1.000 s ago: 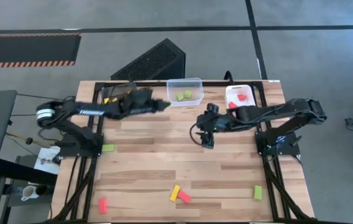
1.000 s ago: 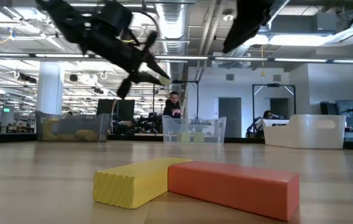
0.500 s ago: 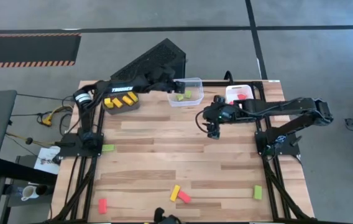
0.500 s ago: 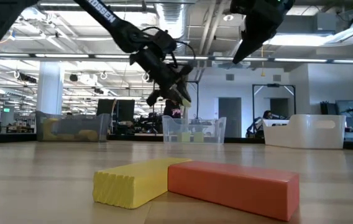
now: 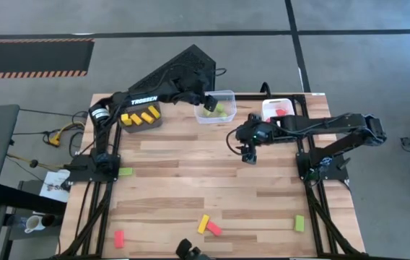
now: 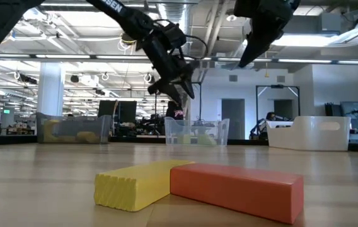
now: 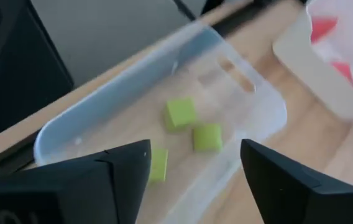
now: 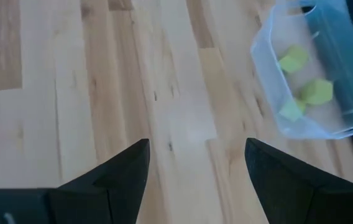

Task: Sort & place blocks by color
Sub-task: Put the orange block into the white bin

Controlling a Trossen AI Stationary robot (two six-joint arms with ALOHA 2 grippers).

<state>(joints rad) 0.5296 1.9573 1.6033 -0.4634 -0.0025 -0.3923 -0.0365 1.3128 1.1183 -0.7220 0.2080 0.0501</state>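
Note:
My left gripper [image 5: 204, 102] [image 7: 195, 148] hangs open over the clear bin [image 5: 226, 94] at the table's far edge, nothing between its fingers. Three light green blocks [image 7: 180, 114] lie on the bin's floor below it. My right gripper [image 5: 247, 153] [image 8: 195, 146] stands open above bare wood right of centre, touching nothing. Loose blocks lie flat on the table: a yellow one [image 5: 203, 223] against a red one [image 5: 214, 229] near the front, a green one [image 5: 299, 222] at the front right, a red one [image 5: 119, 238] at the front left, and a green one [image 5: 125, 171] at the left edge.
A dark brown bin [image 5: 140, 124] with yellow blocks stands at the far left, and a white bin [image 5: 268, 107] with red blocks at the far right. A black slanted box [image 5: 176, 71] sits behind the table. The middle of the table is bare wood.
My left gripper has swung from beside the brown bin toward the table's right, over the clear bin, rolling as it went. It has opened and let go of a green block, which now lies in the clear bin with the two others.

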